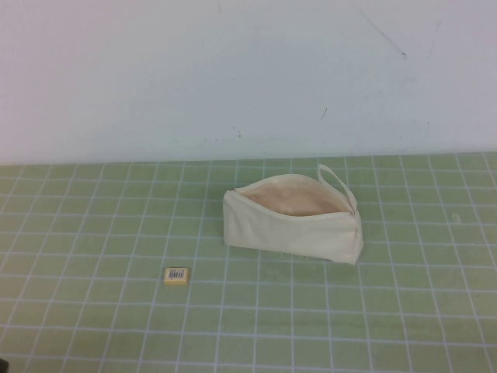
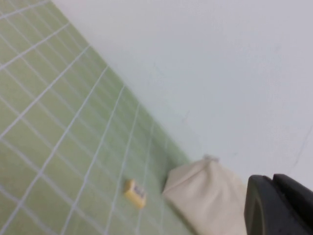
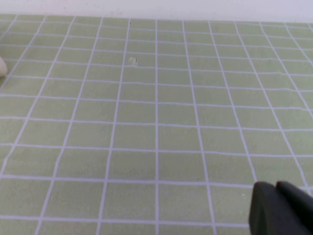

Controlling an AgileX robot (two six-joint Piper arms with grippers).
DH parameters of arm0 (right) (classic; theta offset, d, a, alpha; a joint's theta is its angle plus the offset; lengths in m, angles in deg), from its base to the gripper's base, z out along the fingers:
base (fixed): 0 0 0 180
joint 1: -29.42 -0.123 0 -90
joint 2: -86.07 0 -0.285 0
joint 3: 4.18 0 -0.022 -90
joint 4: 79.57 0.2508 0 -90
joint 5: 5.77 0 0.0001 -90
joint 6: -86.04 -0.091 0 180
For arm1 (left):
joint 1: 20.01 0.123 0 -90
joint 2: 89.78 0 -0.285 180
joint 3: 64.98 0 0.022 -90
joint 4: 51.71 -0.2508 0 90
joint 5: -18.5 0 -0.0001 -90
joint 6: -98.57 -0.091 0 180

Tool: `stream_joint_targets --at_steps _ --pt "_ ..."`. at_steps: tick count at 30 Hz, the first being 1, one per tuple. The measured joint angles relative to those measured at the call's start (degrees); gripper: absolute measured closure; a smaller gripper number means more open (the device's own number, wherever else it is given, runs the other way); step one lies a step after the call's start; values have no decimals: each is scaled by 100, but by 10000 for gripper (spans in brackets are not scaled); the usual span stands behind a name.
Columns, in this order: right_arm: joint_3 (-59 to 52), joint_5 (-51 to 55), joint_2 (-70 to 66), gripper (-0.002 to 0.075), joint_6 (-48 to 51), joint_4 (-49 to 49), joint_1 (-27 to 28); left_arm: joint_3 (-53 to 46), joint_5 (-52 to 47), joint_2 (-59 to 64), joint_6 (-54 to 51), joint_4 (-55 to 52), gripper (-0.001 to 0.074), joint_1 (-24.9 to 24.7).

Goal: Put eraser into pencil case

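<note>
The tiny yellow eraser (image 1: 176, 274) with its white barcode label lies flat on the green grid mat, left of and nearer than the pencil case. The cream-white pencil case (image 1: 291, 221) stands unzipped, its tan lining showing and its loop strap at the far right end. Only a dark sliver of my left gripper shows in the high view, at the bottom left corner. In the left wrist view my left gripper (image 2: 274, 183) has its black fingers together and empty, well short of the eraser (image 2: 135, 193) and the pencil case (image 2: 205, 196). My right gripper (image 3: 276, 188) is shut and empty over bare mat.
The green grid mat (image 1: 93, 233) covers the table up to a white wall (image 1: 233, 70) at the back. A sliver of cream fabric (image 3: 1, 66) shows at the edge of the right wrist view.
</note>
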Motion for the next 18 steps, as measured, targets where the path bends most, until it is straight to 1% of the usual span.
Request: stream_joint_targets --at_steps 2,4,7,10,14,16,18 --pt "0 0 0 727 0 0 0 0 227 0 5 342 737 0" --pt "0 0 0 727 0 0 0 0 613 0 5 1021 737 0" --pt "0 0 0 727 0 0 0 15 508 0 -395 1215 737 0" --pt "0 0 0 727 0 0 0 287 -55 0 -1237 1239 737 0" --pt "0 0 0 727 0 0 0 987 -954 224 -2205 1145 737 0" --pt "0 0 0 727 0 0 0 1453 -1540 674 -2480 794 737 0" --pt "0 0 0 727 0 0 0 2069 -2153 1210 -2612 114 737 0"
